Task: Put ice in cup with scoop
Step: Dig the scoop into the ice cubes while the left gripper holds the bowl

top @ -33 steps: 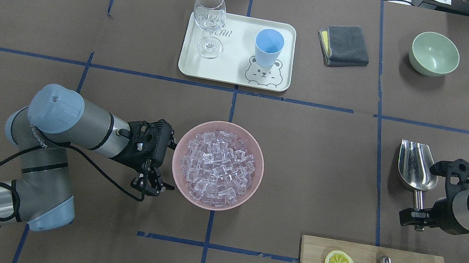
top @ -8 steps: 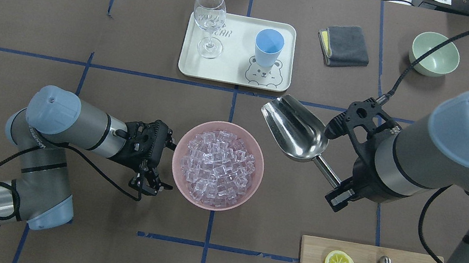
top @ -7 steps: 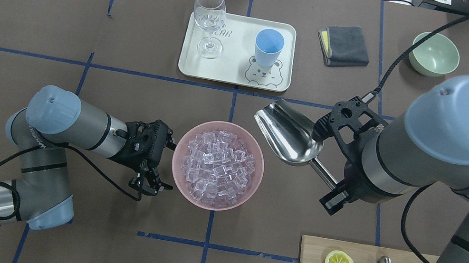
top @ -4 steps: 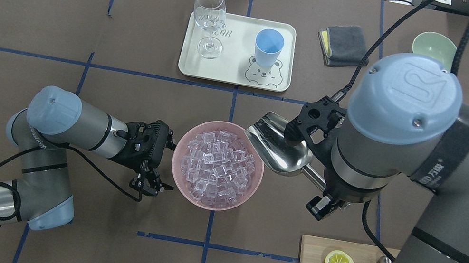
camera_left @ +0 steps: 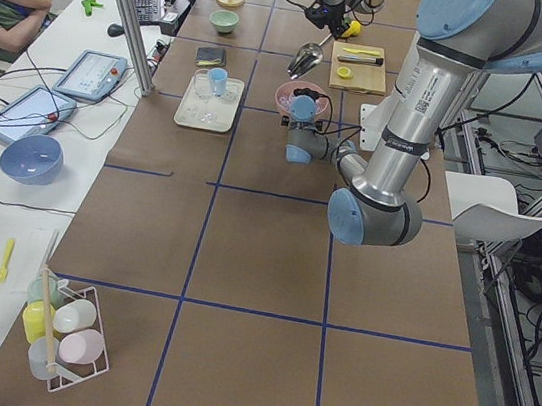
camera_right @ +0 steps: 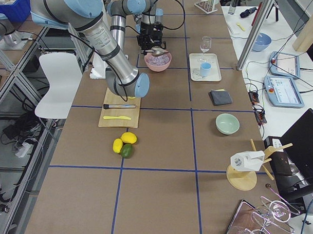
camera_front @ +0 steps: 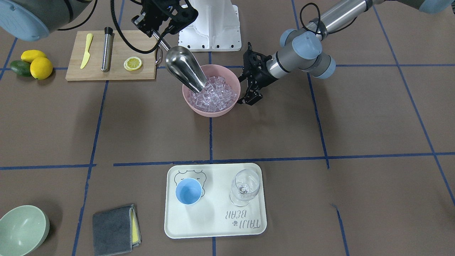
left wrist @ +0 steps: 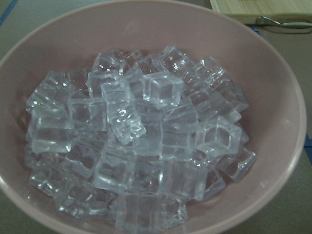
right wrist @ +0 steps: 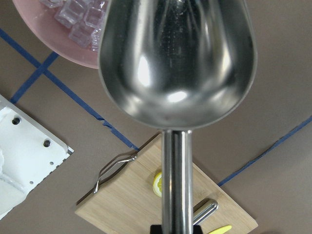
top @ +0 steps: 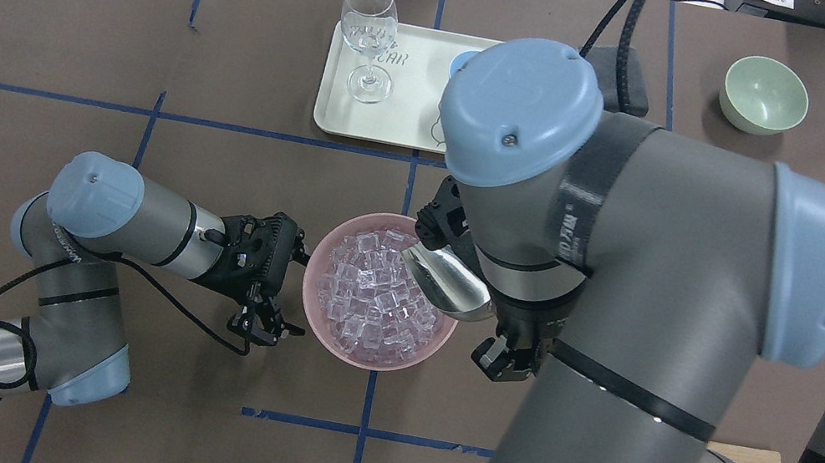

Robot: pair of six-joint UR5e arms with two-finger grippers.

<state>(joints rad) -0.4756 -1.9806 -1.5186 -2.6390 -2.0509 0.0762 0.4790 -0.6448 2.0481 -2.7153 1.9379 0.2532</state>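
Observation:
The steel scoop tilts steeply down, its mouth held above the ice at one side of the pink bowl. My right gripper is shut on the scoop's rod handle. From overhead, the scoop shows under my right arm, over the bowl's rim. My left gripper hangs open, apart from the bowl's other side; its wrist view is filled by ice. The light-blue cup stands empty on the white tray.
A wine glass shares the tray. A cutting board holds a lemon slice, steel cylinder and yellow knife. Lemons and an avocado lie beside it. A grey cloth and green bowl sit near the tray.
My right arm has carried the scoop leftward from beside the bowl and tipped its mouth down above the ice. The left arm has not moved.

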